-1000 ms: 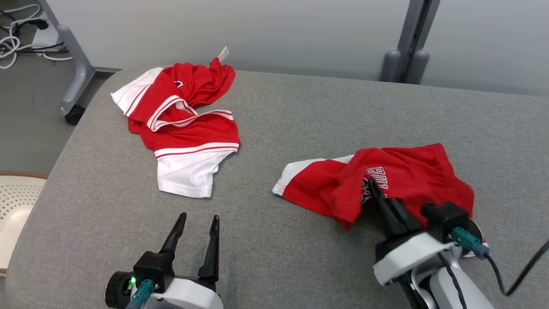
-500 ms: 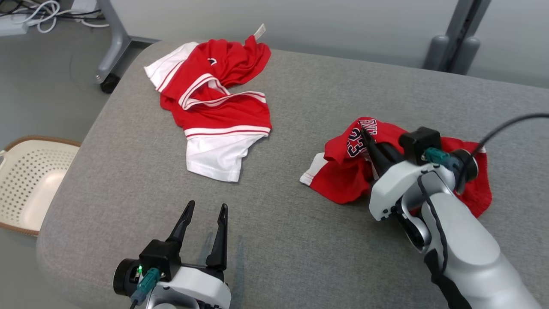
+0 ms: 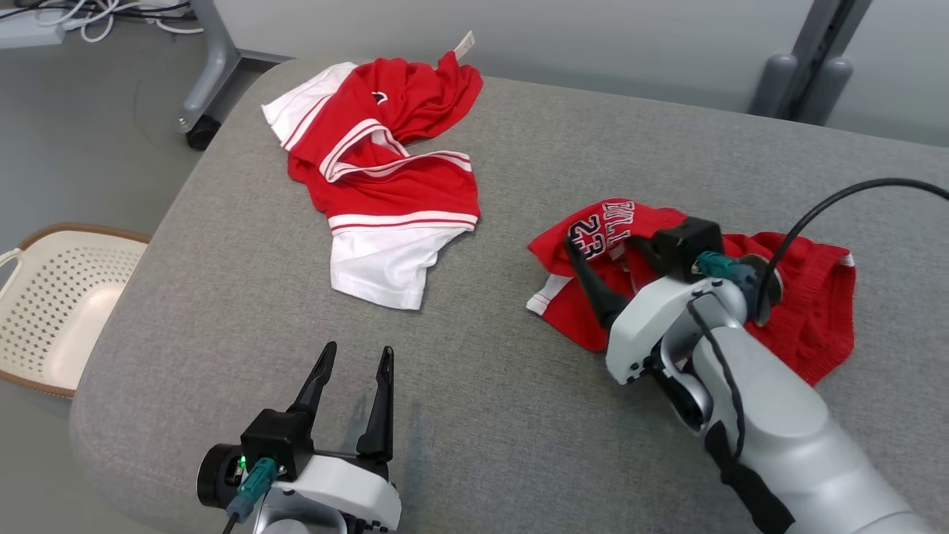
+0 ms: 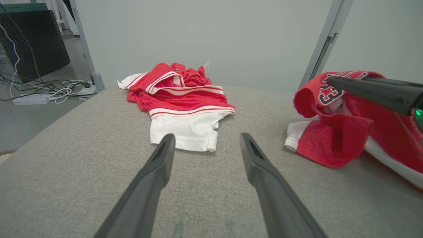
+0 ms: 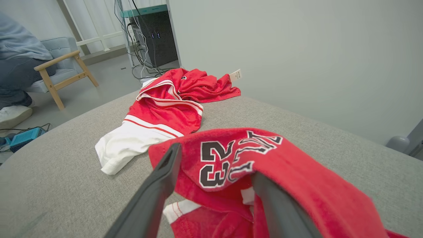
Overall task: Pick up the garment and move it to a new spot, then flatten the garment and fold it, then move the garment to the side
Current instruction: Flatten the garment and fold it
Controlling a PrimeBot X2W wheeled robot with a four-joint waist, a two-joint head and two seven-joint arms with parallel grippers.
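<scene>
Red garment bunched on grey cushion; R gripper fingers spread.

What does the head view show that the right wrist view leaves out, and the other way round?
Head view, not right wrist view: a white basket on the floor beside the table, and the left gripper, jaws open over bare cloth.
Right wrist view, not head view: a person sitting on a wooden chair, and a computer with cables.
Both: the gray table, the red and white shirt, the red garment numbered 23, and the right gripper, jaws open against that garment.
</scene>
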